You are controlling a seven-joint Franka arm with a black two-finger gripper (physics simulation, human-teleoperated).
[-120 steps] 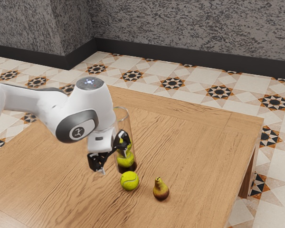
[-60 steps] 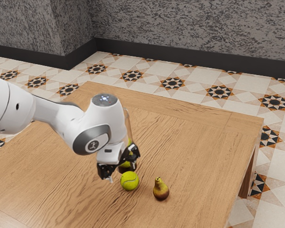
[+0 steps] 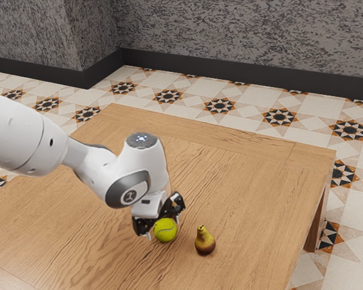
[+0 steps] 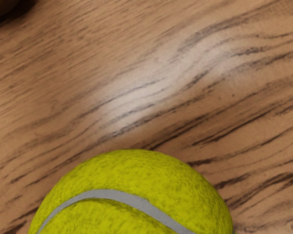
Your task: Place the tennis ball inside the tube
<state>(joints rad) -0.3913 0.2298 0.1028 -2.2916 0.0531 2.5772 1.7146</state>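
Observation:
My black gripper (image 3: 161, 226) is low over the table in the exterior view, its fingers standing open at either side of the tennis ball. The yellow-green tennis ball (image 3: 166, 231) rests on the wood just in front of the hand. Seen from the wrist, the ball (image 4: 136, 195) lies large and close under the hand, its grey seam curving across it. The clear tube is hidden behind the hand and arm in the exterior view.
A yellow-brown pear (image 3: 204, 240) stands on the table (image 3: 248, 181), a short way from the ball toward the exterior view's right. Part of the pear (image 4: 2, 7) is also visible in the wrist view's corner.
My hand has moved down and toward the exterior view's right, reaching the ball. The arm now covers the tube with balls in it that showed earlier. Ball and pear have stayed put.

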